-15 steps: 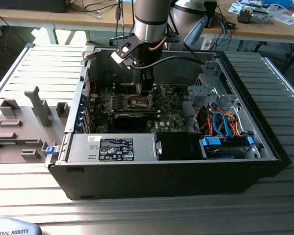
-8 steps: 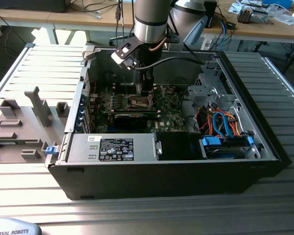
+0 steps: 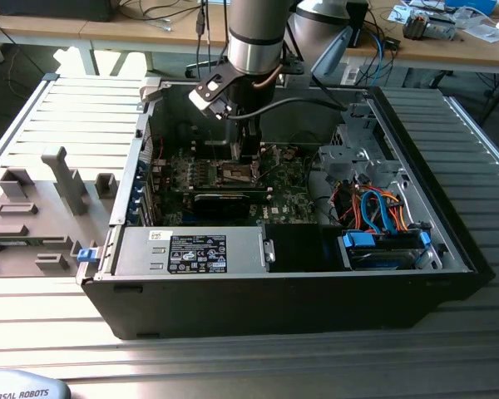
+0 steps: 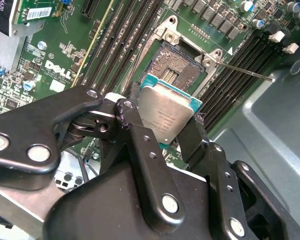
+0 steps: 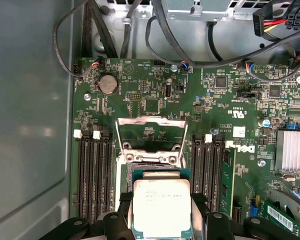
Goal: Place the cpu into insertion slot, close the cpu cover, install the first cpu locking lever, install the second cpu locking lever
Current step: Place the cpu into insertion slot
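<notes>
While I am watching, the two black fingers [image 4: 136, 125] are pinching the cpu [image 4: 169, 107] by two opposite edges, so the gripper [image 4: 164, 111] is closed just to the chip's width with nothing else in its grasp. In the first wrist view the fingers [image 5: 124, 199] are showing on either side of the cpu [image 5: 161, 207], which is facing silver side up.

The chip is hanging over the near edge of the slot [image 4: 182, 70], covering part of it and leaving the dark pin field bare beyond. I cannot tell whether it is touching the slot [image 5: 152, 167] yet. The cover [image 5: 150, 121] is standing raised on the far side of the socket, and a thin lever [image 4: 245, 71] is sticking out sideways past the frame. Long black memory slots [image 5: 92, 175] are running along both sides of the socket on the green board [image 5: 155, 102].

In the exterior view the arm [image 3: 254, 33] is reaching straight down into the open case [image 3: 274, 307], with the gripper [image 3: 248, 156] sitting over the slot [image 3: 237, 173]. From there, a drive cage [image 3: 353, 162] with blue and orange cables [image 3: 382, 208] is lying at about four o'clock, a grey power supply [image 3: 191, 249] at about seven o'clock, and grey fixtures [image 3: 50, 199] are standing on the table [image 3: 316, 366] at nine o'clock, outside the case.
</notes>
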`<state>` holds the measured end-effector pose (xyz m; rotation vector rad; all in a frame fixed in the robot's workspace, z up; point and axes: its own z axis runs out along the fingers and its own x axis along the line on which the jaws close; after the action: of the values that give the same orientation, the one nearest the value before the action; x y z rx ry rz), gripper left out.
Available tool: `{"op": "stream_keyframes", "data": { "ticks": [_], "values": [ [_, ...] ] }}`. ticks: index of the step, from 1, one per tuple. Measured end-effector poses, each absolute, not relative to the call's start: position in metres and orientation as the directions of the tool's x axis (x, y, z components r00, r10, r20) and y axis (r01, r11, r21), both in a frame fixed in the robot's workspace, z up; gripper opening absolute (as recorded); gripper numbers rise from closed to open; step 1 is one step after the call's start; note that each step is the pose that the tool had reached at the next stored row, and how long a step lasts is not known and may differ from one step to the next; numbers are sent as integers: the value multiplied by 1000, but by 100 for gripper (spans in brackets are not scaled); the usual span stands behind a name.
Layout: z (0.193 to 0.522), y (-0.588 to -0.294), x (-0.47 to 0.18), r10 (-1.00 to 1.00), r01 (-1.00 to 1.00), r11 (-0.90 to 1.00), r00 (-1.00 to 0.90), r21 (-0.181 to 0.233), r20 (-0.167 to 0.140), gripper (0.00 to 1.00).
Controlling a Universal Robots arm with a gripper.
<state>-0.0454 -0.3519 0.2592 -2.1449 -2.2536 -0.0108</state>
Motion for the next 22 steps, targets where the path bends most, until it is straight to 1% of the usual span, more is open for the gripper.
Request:
{"op": "stream_keyframes", "data": {
  "ticks": [22],
  "values": [
    [253,-352,-45,998,999,50,-49,-16,27,54]
  ]
}}
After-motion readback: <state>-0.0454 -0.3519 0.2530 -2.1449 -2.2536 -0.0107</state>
